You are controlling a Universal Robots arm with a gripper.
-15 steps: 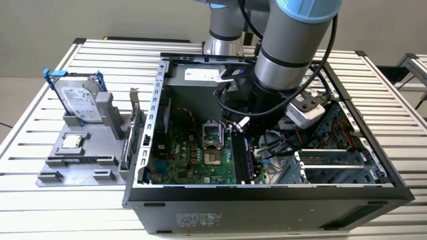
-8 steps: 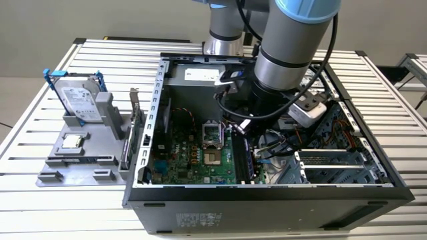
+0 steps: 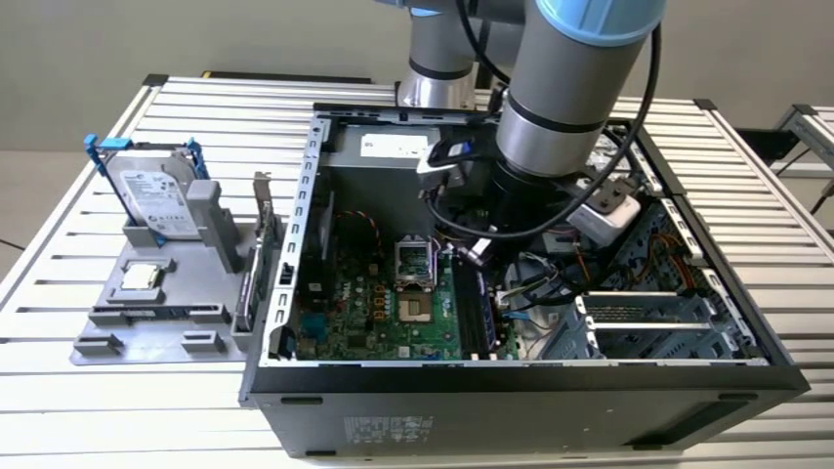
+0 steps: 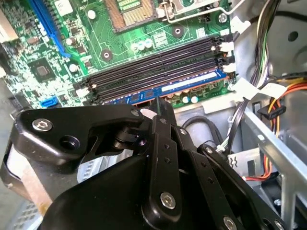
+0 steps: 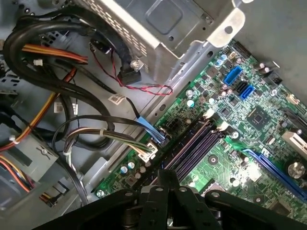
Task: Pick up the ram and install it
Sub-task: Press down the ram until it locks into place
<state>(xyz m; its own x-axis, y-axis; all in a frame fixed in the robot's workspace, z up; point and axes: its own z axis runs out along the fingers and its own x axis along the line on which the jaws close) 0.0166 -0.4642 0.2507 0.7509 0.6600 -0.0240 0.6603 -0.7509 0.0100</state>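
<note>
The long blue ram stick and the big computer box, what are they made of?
The long blue ram stick looks like glossy circuit board: flat, blue, with a white label, lying in a black slot. The big grey computer case looks like bare sheet metal: dull silver walls with punched holes and folded edges.

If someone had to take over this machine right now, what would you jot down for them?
Claw: down inside the open computer case, right above the memory slots; it is shut.
Ram: the blue stick lies along the slot nearest the board's edge, directly under the claw.
Done: ram picked up and brought to its slot.
Left: confirm it is fully seated; the pictures do not settle that.
Hard drive and processor chip sit on the grey holder outside the case.
</note>
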